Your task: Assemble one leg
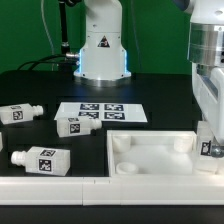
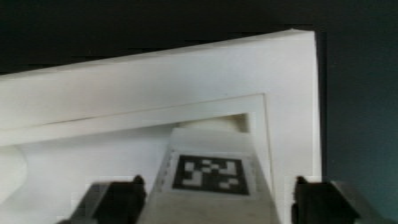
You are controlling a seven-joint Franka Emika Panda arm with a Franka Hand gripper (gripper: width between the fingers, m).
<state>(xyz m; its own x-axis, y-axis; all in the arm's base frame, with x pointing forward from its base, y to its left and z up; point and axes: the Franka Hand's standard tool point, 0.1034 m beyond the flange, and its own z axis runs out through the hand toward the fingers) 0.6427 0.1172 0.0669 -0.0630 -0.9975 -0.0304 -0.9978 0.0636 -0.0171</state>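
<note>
We see the arm (image 1: 205, 75) reaching down at the exterior view's right, wrist vertical, the gripper (image 1: 210, 150) pointing straight at the table. In the wrist view its two dark fingers (image 2: 118, 200) stand apart, open around a tagged leg (image 2: 214, 175) between them.

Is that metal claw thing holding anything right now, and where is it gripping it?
No. The tool has let go of a leg, one finger on each side of its tagged end, over a corner of the white tray-like piece.
</note>
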